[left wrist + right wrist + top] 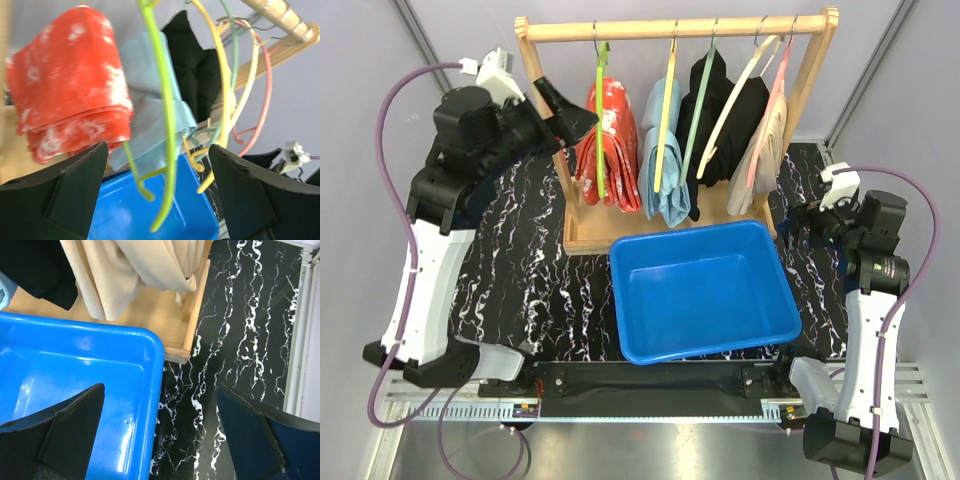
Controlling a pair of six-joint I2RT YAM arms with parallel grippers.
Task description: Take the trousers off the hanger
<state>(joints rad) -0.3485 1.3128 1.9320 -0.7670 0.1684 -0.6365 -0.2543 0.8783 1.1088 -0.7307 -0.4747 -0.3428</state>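
Five pairs of trousers hang on coloured hangers from a wooden rack (675,28): red with white blotches (612,140), light blue (667,165), two black (705,115) (748,115) and beige (767,150). My left gripper (572,108) is open and empty, raised just left of the red pair. In the left wrist view its gripper (157,147) faces the red trousers (65,80), the light blue pair (150,115), a black pair (192,65) and the green hanger (167,125). My right gripper (798,215) is open and empty, low by the rack's right end. In the right wrist view it (160,386) hangs over the bin's right edge, below the beige trousers (130,275).
An empty blue bin (705,345) sits on the black marbled table (510,260) in front of the rack; it also shows in the right wrist view (150,355) and in the left wrist view (125,210). The rack's wooden base (165,320) lies behind it.
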